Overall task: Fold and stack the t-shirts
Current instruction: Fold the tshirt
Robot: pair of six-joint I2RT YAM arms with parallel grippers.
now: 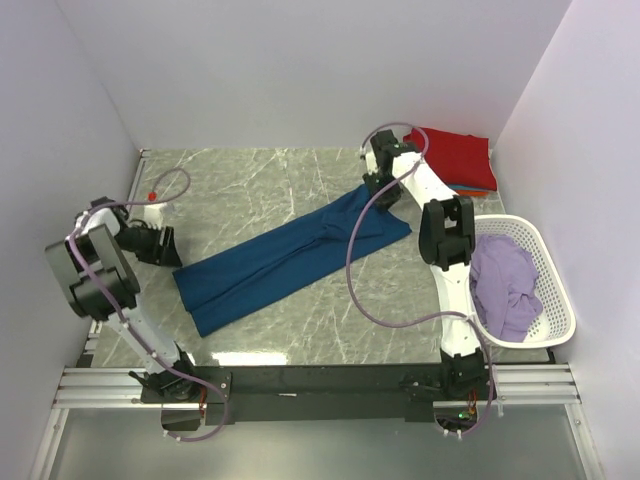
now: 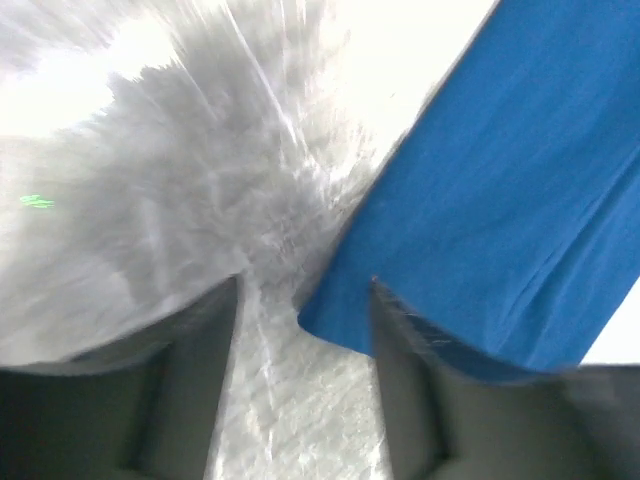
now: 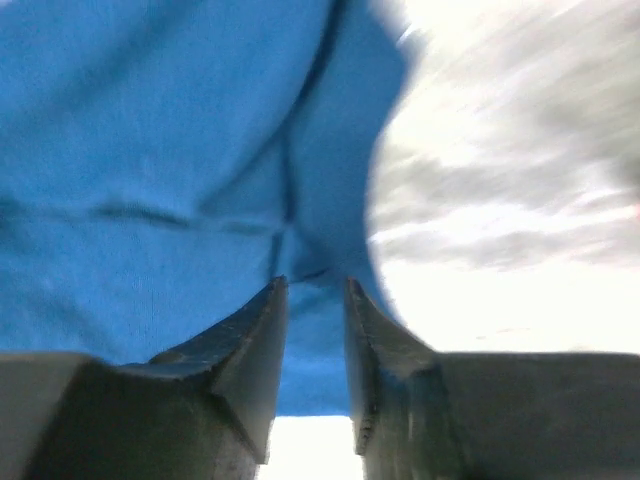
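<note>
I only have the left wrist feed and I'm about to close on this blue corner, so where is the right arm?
Observer: The right gripper is at the blue t-shirt's far end, near the folded red shirt.
Operator: Is it holding the cloth?
Observer: Its wrist view shows fingers narrowly apart over blue fabric; I cannot tell whether they pinch it.
Operator: Anything left to fold?
Observer: A purple shirt lies crumpled in the white basket on the right.

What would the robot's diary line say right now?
blue cloth t-shirt: laid out long | left claw: open by its corner | right claw: at far end, grip unclear
</note>
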